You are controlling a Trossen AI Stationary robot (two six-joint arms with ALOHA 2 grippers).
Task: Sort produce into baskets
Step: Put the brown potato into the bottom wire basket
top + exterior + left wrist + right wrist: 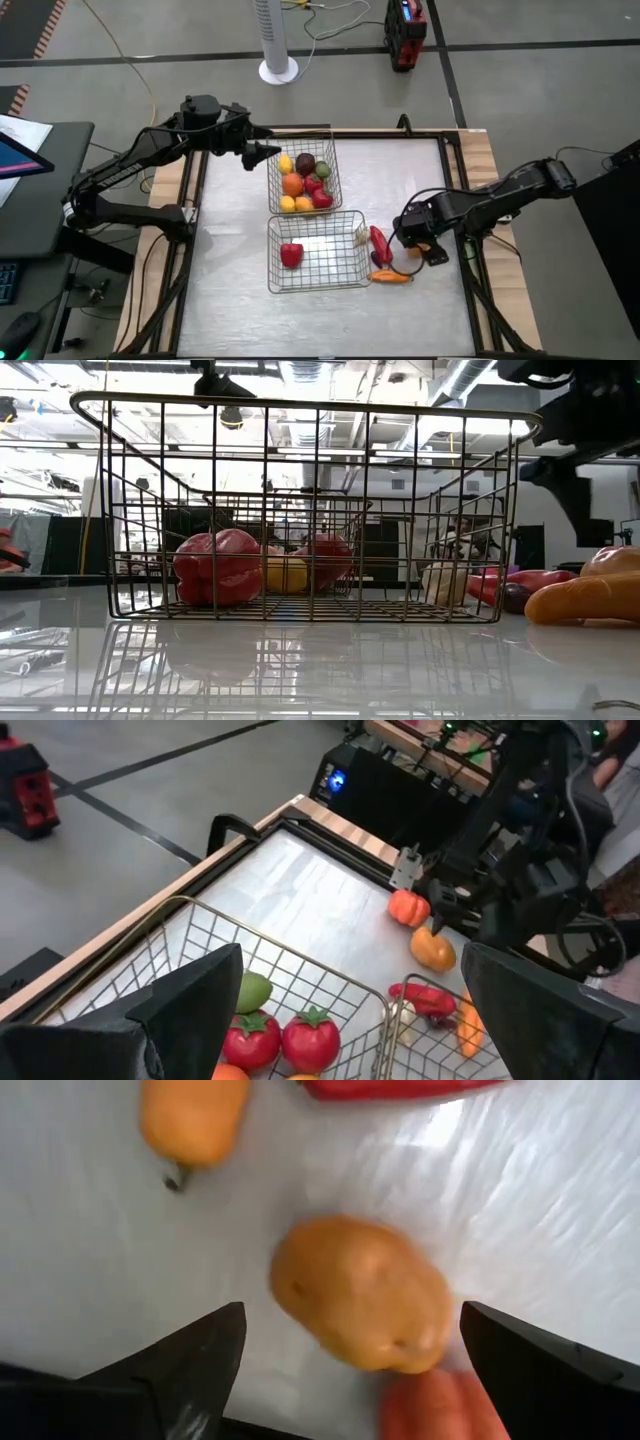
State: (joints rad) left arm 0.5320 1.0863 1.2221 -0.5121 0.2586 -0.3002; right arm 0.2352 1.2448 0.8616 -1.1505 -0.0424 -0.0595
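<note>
Right claw (345,1350) low over the worktop (230,300) just right of the near basket (317,251), fingers spread wide and empty, straddling a tan-orange potato-like piece (362,1293) that lies on the surface between them without visible contact. An orange piece (192,1118) and a red one (385,1088) lie just beyond it; a reddish-orange round (435,1402) touches the potato's near side. From above, a red chili (379,243) and an orange carrot (391,278) lie on the worktop beside the near basket's right wall. Near basket holds a red pepper (291,255) and a pale piece (360,236) in its right corner. Far basket (302,180) is packed with yellow, orange, red, dark purple and green rounds. Left claw (345,1010) hangs above the far basket's left rim, fingers wide apart, holding nothing; two red tomatoes (284,1038) and a green piece (251,991) show below it.
</note>
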